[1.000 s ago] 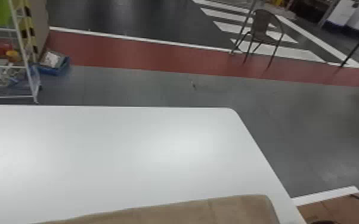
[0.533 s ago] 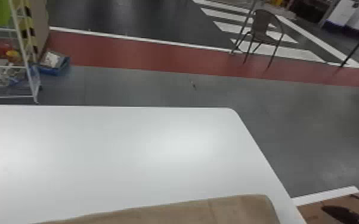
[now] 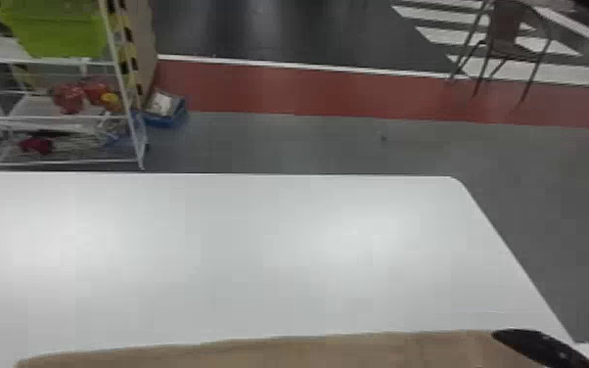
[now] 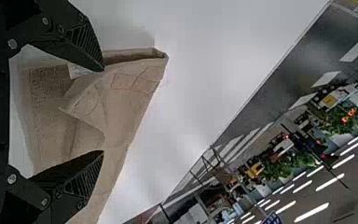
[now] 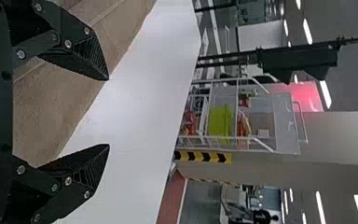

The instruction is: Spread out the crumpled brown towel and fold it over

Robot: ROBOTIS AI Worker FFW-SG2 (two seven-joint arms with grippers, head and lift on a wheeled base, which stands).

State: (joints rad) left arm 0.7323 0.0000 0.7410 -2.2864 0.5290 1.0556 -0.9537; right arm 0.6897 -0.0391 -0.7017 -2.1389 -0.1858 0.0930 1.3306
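Towel (image 3: 308, 353) on table (image 3: 239, 254); shelf (image 3: 63, 117), chair (image 3: 503, 27) beyond

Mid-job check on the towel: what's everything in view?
Brown cloth towel: one, brown, on the table's near side, a corner turned over
Smooth rounded-corner table: one, white, before the robot
Metal-framed shelf rack: one, white, beyond the table, left
Boxy bin: one, green, on the rack
Open crate: one, blue, floor beside the rack
Thin-legged chair: one, dark, far right
Flat floor strip: one, red, beyond the table
Left gripper: one, black, open by the towel
Right gripper: one, black, open near the towel's edge
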